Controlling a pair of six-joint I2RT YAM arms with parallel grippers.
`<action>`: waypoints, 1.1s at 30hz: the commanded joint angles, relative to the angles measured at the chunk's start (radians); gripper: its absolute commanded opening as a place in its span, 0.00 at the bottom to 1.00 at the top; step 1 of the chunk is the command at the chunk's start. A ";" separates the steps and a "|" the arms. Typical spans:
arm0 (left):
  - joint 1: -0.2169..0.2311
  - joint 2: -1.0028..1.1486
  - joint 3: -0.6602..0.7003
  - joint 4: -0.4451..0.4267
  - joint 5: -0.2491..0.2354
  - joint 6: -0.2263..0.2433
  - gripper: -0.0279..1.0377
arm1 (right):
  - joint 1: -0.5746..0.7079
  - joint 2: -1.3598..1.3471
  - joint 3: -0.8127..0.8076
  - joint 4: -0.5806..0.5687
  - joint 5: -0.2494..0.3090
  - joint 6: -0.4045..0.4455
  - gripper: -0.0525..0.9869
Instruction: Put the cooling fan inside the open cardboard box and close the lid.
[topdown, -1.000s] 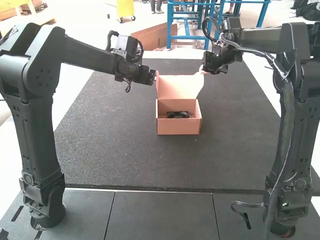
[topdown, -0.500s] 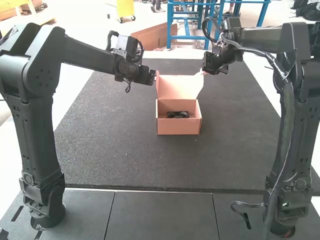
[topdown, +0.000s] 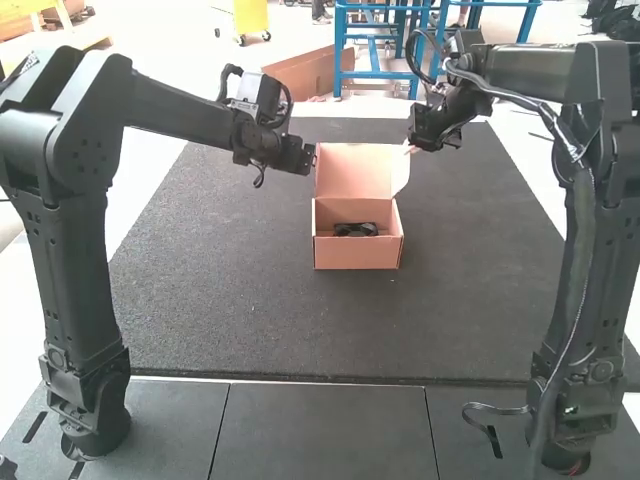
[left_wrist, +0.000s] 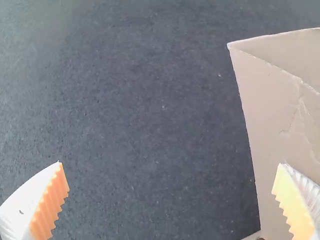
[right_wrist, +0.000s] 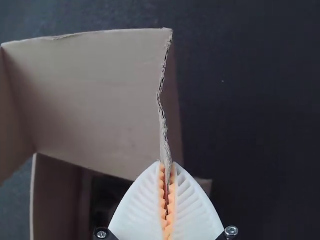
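My right white-ribbed pincer (topdown: 409, 149), clamped on a top corner of the tan cardboard box's lid flap (topdown: 355, 172), has moved a little sideways, and the flap stands about as it did before. My left pincer (topdown: 309, 160) has edged slightly closer to the flap's other side.

Setting: robotics lab or workshop bench. Evidence: two black jointed arms, left arm (topdown: 80, 180) and right arm (topdown: 592, 250), mounted at a table (topdown: 320, 440) topped with a dark textured mat (topdown: 220, 290).

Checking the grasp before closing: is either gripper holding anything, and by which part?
The right gripper pinches the lid by its side edge; the left gripper is open, holding nothing.
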 joint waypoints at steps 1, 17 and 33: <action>-0.013 -0.056 0.038 -0.004 0.007 -0.006 0.94 | 0.028 -0.020 -0.009 -0.044 -0.008 -0.023 0.04; -0.019 -0.108 0.030 -0.079 0.007 -0.004 0.94 | 0.060 -0.095 -0.086 -0.087 -0.014 -0.023 0.04; -0.065 -0.151 -0.033 -0.106 0.016 -0.013 0.94 | 0.061 -0.178 -0.203 -0.105 -0.026 -0.022 0.04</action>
